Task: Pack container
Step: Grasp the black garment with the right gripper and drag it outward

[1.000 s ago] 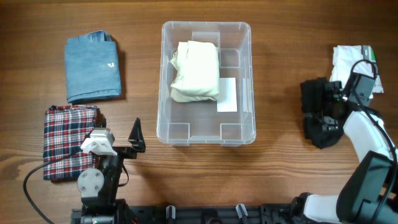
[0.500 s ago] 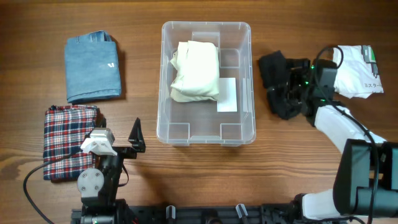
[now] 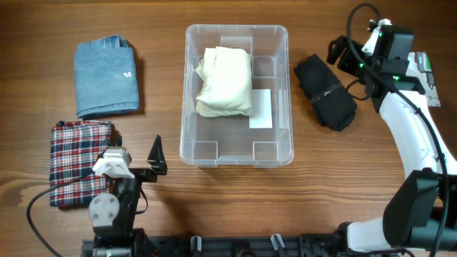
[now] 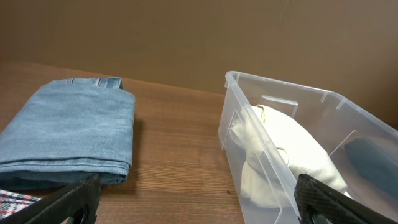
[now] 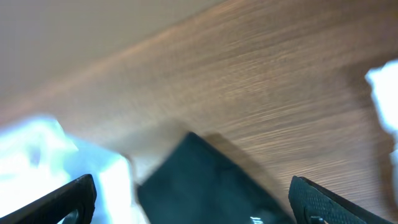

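The clear plastic container (image 3: 237, 151) stands mid-table with a folded cream cloth (image 3: 224, 81) inside and a white label (image 3: 260, 108) on its floor. It also shows in the left wrist view (image 4: 280, 102). A folded black garment (image 3: 325, 91) lies on the table just right of the container, and blurred in the right wrist view (image 5: 211, 186). My right gripper (image 3: 348, 56) is open and empty, above the garment's far end. My left gripper (image 3: 153, 158) is open and empty near the front left, beside the plaid cloth (image 3: 75, 158).
Folded blue jeans (image 3: 107, 77) lie at the back left, also in the left wrist view (image 4: 65, 134). A white packaged item (image 3: 421, 78) lies at the far right under my right arm.
My right gripper shifted the black garment left toward the container and moved up and back. The left arm has not moved.
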